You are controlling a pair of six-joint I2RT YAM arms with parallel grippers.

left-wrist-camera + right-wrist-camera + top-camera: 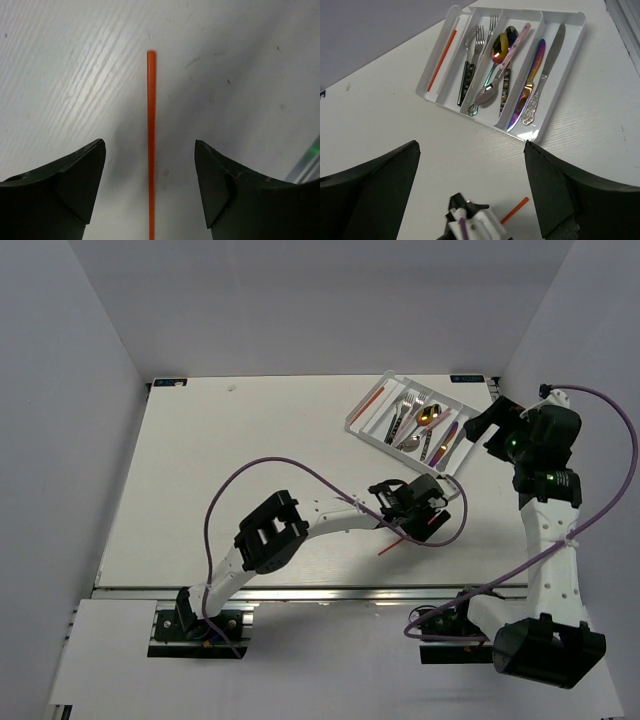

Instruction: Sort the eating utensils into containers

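Where the left arm reaches out over the white table [200, 460], the left gripper [428, 516] hangs low over a loose red chopstick [388, 548] lying flat on the bare surface, just short of the tray. In the left wrist view the left gripper [150, 142] stands open, one dark finger on each side of the red chopstick [151, 110], with a clear strip of table showing between stick and finger on both sides. The stick is thin, straight and orange-red, its far tip blunt. Its near end is cut off by the bottom of that view, and from above its middle is hidden under the gripper.

Further back, at the far right corner of the table, sits the white tray [580, 30]. Its leftmost compartment holds a second red chopstick [442, 57], the next holds forks [475, 45], the third spoons [499, 46] and the last two knives [540, 75], one iridescent purple and one silver. The overlapping handles are hard to tell apart.

Just right of the tray, the right gripper [482, 430] hovers with its jaws wide apart and nothing between them.
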